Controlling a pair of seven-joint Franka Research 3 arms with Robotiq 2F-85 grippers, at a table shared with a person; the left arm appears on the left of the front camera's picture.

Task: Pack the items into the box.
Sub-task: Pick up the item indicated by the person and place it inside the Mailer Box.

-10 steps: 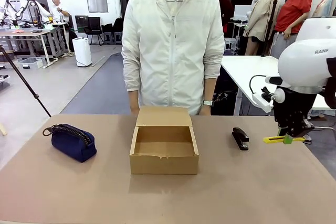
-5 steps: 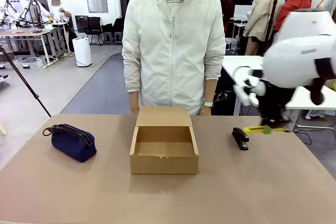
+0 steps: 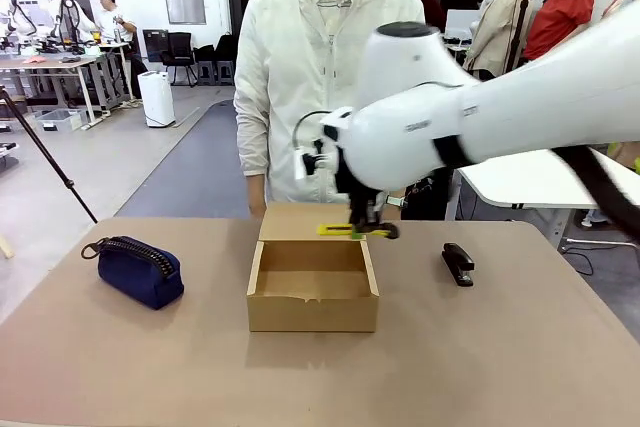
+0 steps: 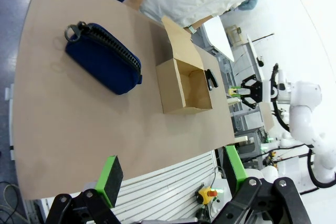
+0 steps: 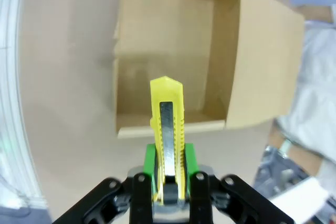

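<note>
Room is plainly why the flap lid [image 3: 310, 220] lies folded back toward the far edge of the surface [image 3: 500, 367], leaving the box [image 3: 312, 313] open at the centre. The right claw [image 3: 368, 231] is clamped across the utility knife [image 5: 167, 129], held flat over the box's far right corner, likely so it can drop in lengthwise. The pouch [image 3: 135, 269] waits near the left edge, and the stapler [image 3: 458, 263] sits right of the box. The left claw [image 4: 170, 178] hangs wide and empty above the near edge, clear of the work.

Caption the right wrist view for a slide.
Right gripper holds the yellow utility knife above the open cardboard box.
</note>
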